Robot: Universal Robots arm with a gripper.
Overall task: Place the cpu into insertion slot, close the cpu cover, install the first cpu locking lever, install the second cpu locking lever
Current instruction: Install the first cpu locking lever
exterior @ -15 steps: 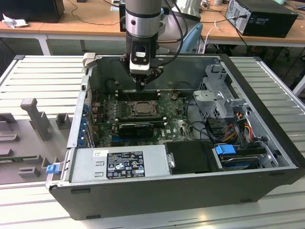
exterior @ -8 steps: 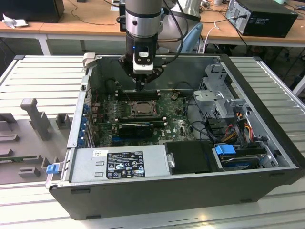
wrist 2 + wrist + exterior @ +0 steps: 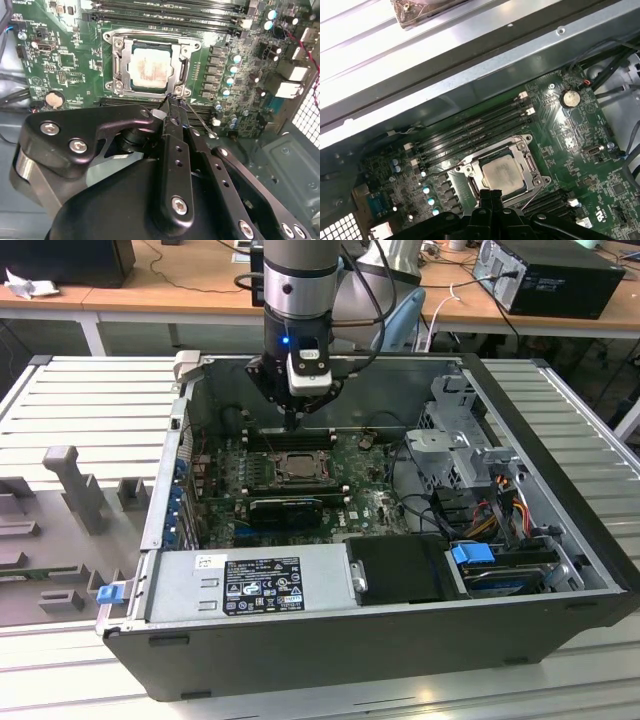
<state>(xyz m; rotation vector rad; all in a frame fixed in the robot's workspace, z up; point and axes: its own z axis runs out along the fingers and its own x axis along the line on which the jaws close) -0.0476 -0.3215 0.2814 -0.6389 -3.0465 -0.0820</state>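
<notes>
While the cpu sits in the insertion slot under the lowered cpu cover, the gripper points at the socket's edge, jaws drawn together beside a thin wire lever. Memory slots crowd both sides; the case wall stands close behind. A white printed label marks the grey power supply.

- A grey ribbed counter spans the frame from left edge to right edge.
- An open computer case lies on it at centre.
- A grey upright block and low grey fixtures sit at middle left.
</notes>
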